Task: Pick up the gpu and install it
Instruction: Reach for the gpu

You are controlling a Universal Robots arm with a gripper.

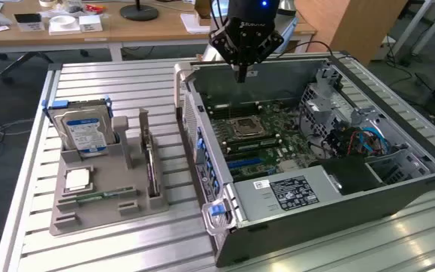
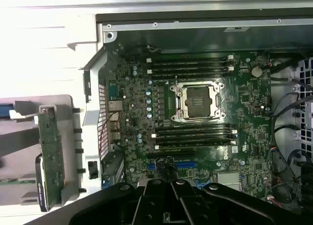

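Observation:
The gpu (image 1: 151, 167) stands on its long edge in a slot at the exterior view's right side of the grey holder (image 1: 108, 212). In the wrist view the gpu (image 2: 50, 151) shows its circuit-board face with a black edge behind it. My gripper (image 1: 241, 76) hangs over the inside of the open computer case (image 1: 331, 198), well away from the gpu. Its fingers (image 2: 161, 188) are shut together with nothing between them. Below it lies the green motherboard (image 2: 244, 112) with its bare CPU socket (image 2: 198, 101).
The holder also carries a silver hard drive (image 1: 85, 133) with a blue label, a CPU chip (image 1: 77, 180) and a small green memory stick (image 1: 100, 196). Cables and a drive cage (image 1: 353, 136) fill the case's right side. A desk (image 1: 127, 28) with clutter stands behind the slatted table (image 1: 111, 79).

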